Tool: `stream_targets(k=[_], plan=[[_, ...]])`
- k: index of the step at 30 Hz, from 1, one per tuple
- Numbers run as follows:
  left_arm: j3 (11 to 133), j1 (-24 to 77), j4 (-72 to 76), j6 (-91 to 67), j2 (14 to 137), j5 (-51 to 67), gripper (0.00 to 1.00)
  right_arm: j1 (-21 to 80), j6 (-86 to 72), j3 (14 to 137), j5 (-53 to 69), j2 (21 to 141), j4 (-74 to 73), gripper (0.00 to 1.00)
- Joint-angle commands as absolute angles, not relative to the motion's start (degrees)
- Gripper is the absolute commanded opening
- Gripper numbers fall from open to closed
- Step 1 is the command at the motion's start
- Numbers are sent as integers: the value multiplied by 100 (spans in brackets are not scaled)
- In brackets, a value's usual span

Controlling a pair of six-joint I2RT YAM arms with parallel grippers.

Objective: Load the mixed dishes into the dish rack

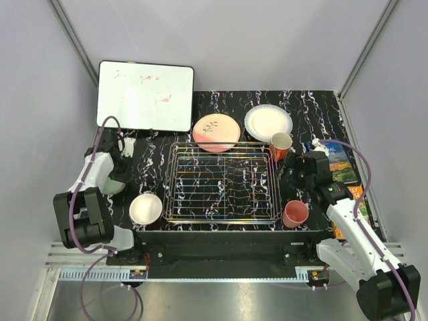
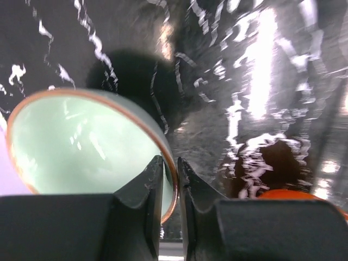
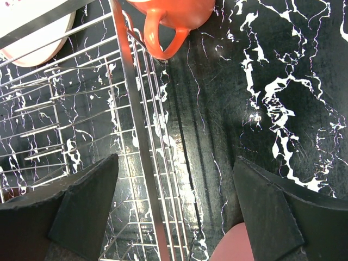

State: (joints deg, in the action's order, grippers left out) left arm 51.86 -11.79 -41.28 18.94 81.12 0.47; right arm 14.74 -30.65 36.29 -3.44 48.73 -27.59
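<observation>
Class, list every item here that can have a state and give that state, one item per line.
pale green bowl, rim pinched by left gripper
left gripper, shut
right gripper, open
dish rack, no dishes in it
orange mug, upright
pink cup, upright
white-inside orange bowl, upright
pink-cream plate with leaf sprig, lying flat
white plate, lying flat

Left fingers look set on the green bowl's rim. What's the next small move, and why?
Probably lift the pale green bowl straight up a little. The left gripper has one finger inside and one outside the bowl's wall, closed on the rim, so the grip looks made; the dish rack to its right holds no dishes.
</observation>
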Motion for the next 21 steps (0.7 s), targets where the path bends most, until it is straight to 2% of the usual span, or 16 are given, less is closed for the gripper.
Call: stream_targets(k=[1,5,11,13,17,21], plan=[[6115,-994,-4586,1451,7823,956,0,1512,-3015,3621,-360,4764,-2540,93],[7273,-511,-5254,1082,7419,1782,0,1512,-3032,3656,-457,4676,-2619,95],[8812,912,-5633,449,7469,2337,0,1512,-3059,3665,-773,4386,-2689,96],[9078,1203,-5756,343,7672,2617,0,1512,-3102,3709,-940,4360,-2751,96],[9167,1590,-5539,36,8164,3942,0,1512,-3243,3770,-1353,3966,-2865,96],[9342,2635,-5002,-377,8481,4236,0,1512,-3348,3867,-2107,3411,-3006,96]])
